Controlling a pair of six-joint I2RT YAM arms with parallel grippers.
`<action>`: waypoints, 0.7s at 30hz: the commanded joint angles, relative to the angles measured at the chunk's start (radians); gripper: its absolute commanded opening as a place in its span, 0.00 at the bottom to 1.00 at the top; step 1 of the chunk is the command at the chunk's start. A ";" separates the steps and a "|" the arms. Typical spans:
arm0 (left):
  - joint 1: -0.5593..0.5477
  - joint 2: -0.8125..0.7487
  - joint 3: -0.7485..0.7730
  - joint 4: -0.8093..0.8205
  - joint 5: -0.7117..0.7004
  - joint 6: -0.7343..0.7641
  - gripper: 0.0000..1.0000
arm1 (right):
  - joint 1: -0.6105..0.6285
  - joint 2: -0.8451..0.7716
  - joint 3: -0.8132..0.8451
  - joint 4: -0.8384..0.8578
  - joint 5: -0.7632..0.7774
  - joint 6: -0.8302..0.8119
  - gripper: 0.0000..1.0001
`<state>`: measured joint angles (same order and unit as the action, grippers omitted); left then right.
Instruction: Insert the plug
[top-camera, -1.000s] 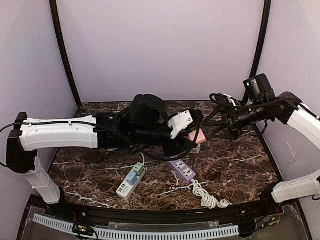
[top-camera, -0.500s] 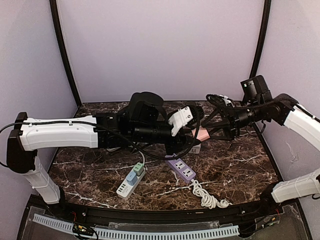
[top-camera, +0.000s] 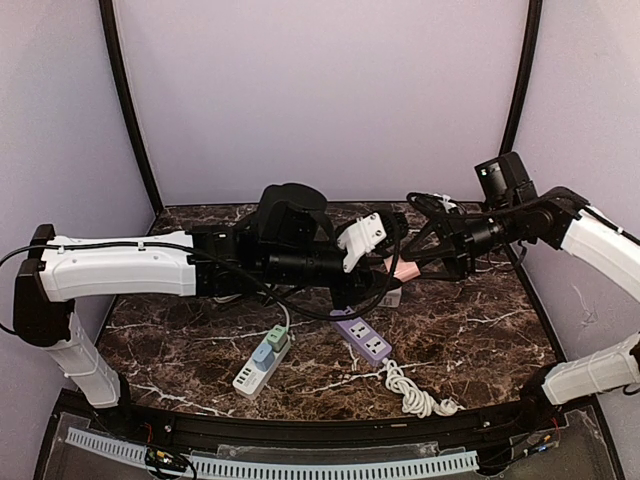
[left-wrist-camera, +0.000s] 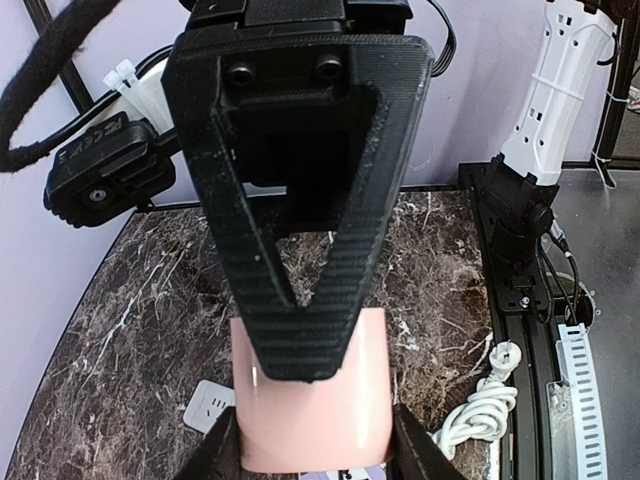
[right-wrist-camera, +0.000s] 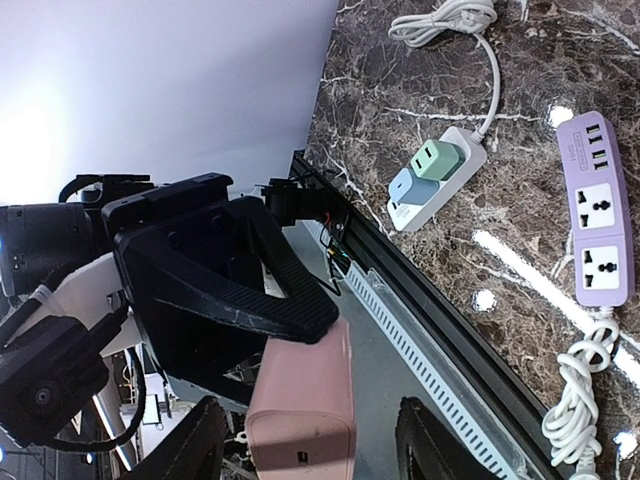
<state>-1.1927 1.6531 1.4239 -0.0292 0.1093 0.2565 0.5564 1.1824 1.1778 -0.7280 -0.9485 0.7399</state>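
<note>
The pink plug hangs above the middle of the marble table, between both arms. My left gripper is shut on it; in the left wrist view its fingers press both sides of the plug. My right gripper is open with its fingers either side of the plug, apart from it. In the left wrist view one right finger lies across the plug's face. The purple power strip lies below and nearer, and shows in the right wrist view.
A white power strip holds a green plug and a blue plug. A white coiled cord lies at the front. A small white socket block sits under the plug. Black frame posts stand at the back.
My right gripper has partly closed around the pink plug and now straddles it. The left arm and the plug have barely moved.
</note>
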 joint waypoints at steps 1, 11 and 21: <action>0.006 0.001 0.014 0.025 -0.009 0.011 0.01 | -0.003 0.010 -0.004 0.033 -0.025 0.006 0.56; 0.005 0.023 0.027 0.026 -0.009 0.019 0.01 | -0.003 0.020 -0.006 0.039 -0.045 0.010 0.51; 0.007 0.038 0.033 0.049 -0.010 0.034 0.01 | -0.003 0.034 -0.003 0.040 -0.057 0.002 0.45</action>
<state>-1.1915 1.6833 1.4284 -0.0044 0.0963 0.2764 0.5560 1.2068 1.1778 -0.7170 -0.9768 0.7460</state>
